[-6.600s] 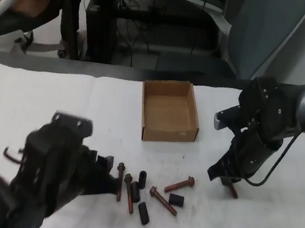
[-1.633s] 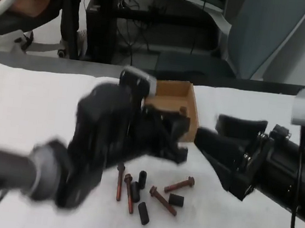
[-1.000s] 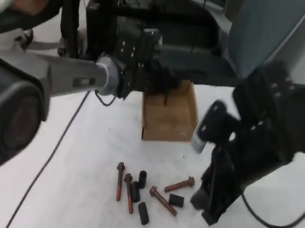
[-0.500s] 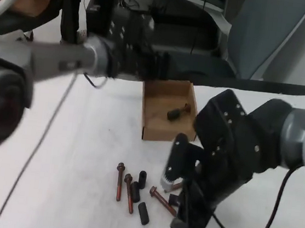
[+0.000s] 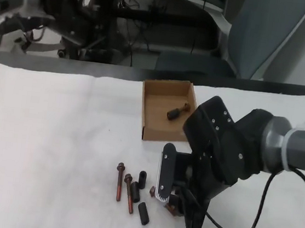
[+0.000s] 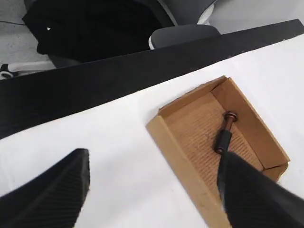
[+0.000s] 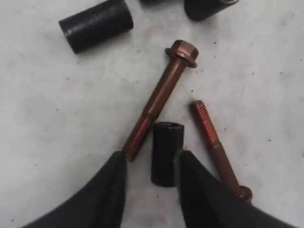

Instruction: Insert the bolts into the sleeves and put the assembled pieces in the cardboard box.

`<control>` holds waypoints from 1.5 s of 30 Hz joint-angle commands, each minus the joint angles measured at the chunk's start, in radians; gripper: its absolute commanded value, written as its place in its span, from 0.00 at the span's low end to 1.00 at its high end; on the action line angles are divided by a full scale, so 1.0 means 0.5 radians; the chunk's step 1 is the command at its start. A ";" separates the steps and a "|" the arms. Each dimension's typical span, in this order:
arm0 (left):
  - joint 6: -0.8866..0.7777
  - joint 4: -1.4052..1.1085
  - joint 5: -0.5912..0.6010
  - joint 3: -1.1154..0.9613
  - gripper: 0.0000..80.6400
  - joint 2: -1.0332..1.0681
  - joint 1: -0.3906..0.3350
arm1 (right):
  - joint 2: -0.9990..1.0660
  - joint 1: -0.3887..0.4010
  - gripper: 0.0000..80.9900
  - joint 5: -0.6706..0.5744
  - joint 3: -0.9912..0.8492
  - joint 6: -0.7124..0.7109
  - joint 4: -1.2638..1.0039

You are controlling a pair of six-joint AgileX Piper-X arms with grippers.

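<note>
The cardboard box (image 5: 169,132) stands open on the white worktop (image 5: 56,136) and holds one assembled piece (image 6: 222,137), a bolt seated in a dark sleeve, lying flat on its floor near a side wall. The left claw (image 6: 152,164) hangs above the worktop beside the box, fingers spread wide and gripping nothing. The right claw (image 7: 153,164) is down among the loose parts nearer the front, released, straddling a black sleeve (image 7: 167,152) that lies between two copper bolts (image 7: 161,92), with another sleeve (image 7: 95,23) lying apart.
</note>
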 commanded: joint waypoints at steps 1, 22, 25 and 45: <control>0.031 0.070 0.098 -0.025 0.87 -0.044 0.070 | 0.035 0.004 0.41 0.007 -0.023 -0.033 -0.066; 0.114 0.833 0.300 -0.025 0.87 -0.061 0.082 | 0.174 0.008 0.00 0.178 -0.037 0.170 -0.067; 0.211 1.236 0.242 -0.012 0.87 -0.090 0.003 | 0.071 -0.005 0.00 0.199 -0.037 0.373 -0.019; -0.754 0.423 -0.874 0.935 0.66 -0.508 -0.708 | -1.189 -0.089 0.00 0.138 0.377 1.183 0.133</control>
